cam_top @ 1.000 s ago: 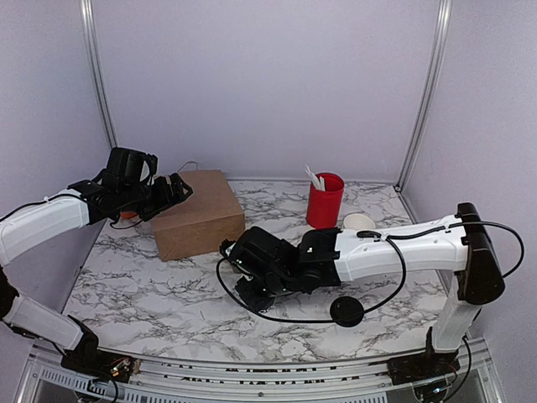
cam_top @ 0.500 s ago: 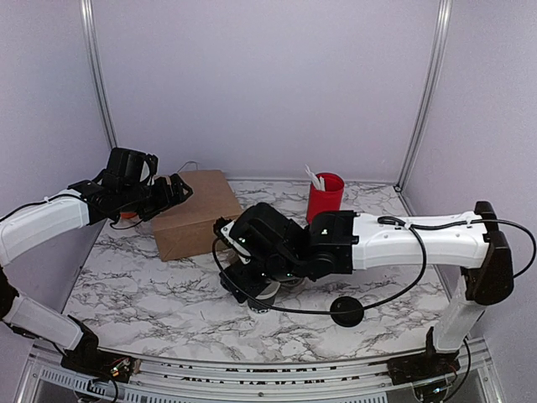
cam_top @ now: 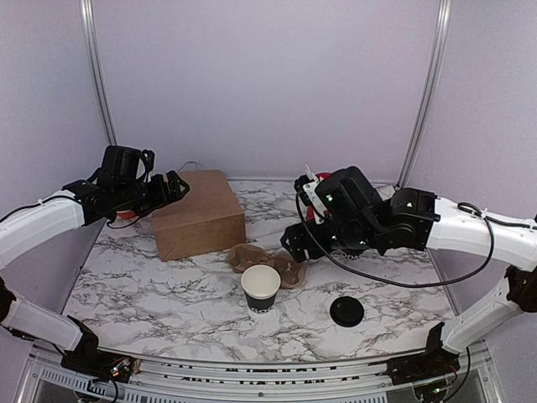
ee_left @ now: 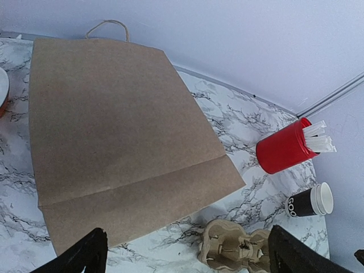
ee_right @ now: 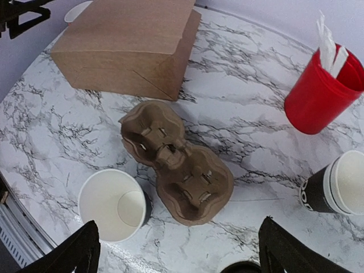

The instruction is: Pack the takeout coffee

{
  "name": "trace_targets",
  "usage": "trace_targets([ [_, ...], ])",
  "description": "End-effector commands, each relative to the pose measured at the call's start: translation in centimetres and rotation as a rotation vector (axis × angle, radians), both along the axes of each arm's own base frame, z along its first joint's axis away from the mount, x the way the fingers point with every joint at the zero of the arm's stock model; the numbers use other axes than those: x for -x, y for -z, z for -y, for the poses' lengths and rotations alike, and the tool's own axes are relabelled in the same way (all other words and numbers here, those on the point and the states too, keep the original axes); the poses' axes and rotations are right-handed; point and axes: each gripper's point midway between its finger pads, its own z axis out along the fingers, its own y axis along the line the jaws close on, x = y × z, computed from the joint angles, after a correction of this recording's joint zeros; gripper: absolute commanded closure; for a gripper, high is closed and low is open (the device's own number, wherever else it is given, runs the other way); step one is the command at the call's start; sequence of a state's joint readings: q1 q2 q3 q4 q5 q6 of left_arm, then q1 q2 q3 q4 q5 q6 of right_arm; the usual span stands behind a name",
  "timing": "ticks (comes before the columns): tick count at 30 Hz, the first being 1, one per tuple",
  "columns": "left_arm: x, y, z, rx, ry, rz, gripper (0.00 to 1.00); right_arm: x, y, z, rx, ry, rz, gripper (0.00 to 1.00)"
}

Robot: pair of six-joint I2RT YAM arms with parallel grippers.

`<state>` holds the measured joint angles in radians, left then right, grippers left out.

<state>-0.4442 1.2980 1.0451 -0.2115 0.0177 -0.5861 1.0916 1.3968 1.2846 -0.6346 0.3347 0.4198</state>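
The takeout coffee cup point(cam_top: 261, 288), black outside and white inside, stands upright and lidless on the marble table, touching the near edge of a brown cardboard cup carrier point(cam_top: 270, 264). Its round black lid point(cam_top: 346, 311) lies apart to the right. My right gripper point(cam_top: 295, 243) hovers open above and in front of the carrier, holding nothing. In the right wrist view the cup point(ee_right: 114, 205) and carrier point(ee_right: 176, 165) lie below the open right gripper point(ee_right: 182, 253). My left gripper point(cam_top: 172, 187) hangs open over the left end of the brown paper bag point(cam_top: 198, 215), apart from it; the left wrist view looks between its empty fingertips point(ee_left: 85, 256) at the bag point(ee_left: 119, 136).
A red cup point(ee_right: 321, 96) with white utensils stands at the back right, partly hidden behind my right arm in the top view. A stack of black cups point(ee_right: 336, 185) sits near it. An orange-and-white dish point(ee_left: 2, 91) lies left of the bag.
My right gripper has opened and let go of the cup, which now stands beside the carrier. The right arm has lifted up and back to the right. The left arm has barely moved.
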Motion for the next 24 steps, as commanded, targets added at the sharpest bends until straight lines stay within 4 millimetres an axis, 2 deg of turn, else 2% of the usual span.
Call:
trace_targets([
  [1,-0.1,-1.7,-0.4,-0.017,-0.001,0.070,0.01,-0.3,1.9,4.3,0.005,0.103,-0.058,0.06],
  [10,-0.7,-3.0,-0.6,-0.049,0.005,0.129,0.01,1.0,7.7,10.2,0.067,0.217,-0.180,0.06],
  [19,-1.0,-2.9,-1.2,-0.099,-0.013,0.145,0.01,2.9,13.8,13.1,0.141,0.260,-0.301,0.05],
  [24,-0.9,-2.3,-1.3,-0.116,-0.007,0.139,0.01,3.3,16.0,13.9,0.135,0.274,-0.368,0.05],
])
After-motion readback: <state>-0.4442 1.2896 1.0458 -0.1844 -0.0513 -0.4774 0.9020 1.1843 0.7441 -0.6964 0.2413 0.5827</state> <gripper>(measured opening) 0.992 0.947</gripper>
